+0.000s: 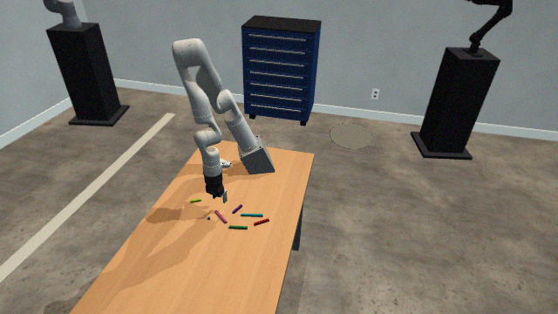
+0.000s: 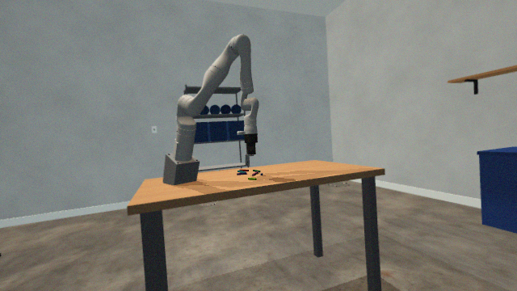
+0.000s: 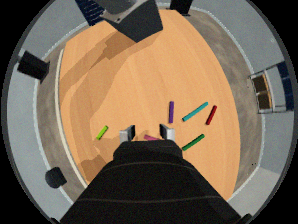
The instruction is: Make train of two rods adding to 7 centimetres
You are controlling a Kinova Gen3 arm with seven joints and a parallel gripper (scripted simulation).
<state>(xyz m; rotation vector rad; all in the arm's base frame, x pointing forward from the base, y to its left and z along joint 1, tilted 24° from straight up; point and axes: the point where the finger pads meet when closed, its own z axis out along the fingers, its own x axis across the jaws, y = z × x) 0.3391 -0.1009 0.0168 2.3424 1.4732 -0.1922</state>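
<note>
The small blue rod [image 1: 208, 218] [image 2: 262, 175] lies left of the pink rod; the wrist view does not show it. The purple rod [image 1: 237, 208] [image 3: 171, 112] lies slanted in the top view, between the pink and turquoise rods and apart from both. My gripper [image 1: 220, 199] [image 3: 147, 129] is open and empty. It hangs above the table, behind the pink rod in the top view. In the wrist view the pink rod shows below, between the fingers, partly hidden by the gripper body.
The pink rod [image 1: 221, 216] [image 3: 151, 137], turquoise rod [image 1: 252, 215] [image 3: 195, 111], green rod [image 1: 238, 227] [image 3: 193, 142] and red rod [image 1: 261, 221] [image 3: 211, 115] lie apart. The lime rod [image 1: 195, 201] [image 2: 252, 179] [image 3: 102, 132] lies alone at the left in the top view.
</note>
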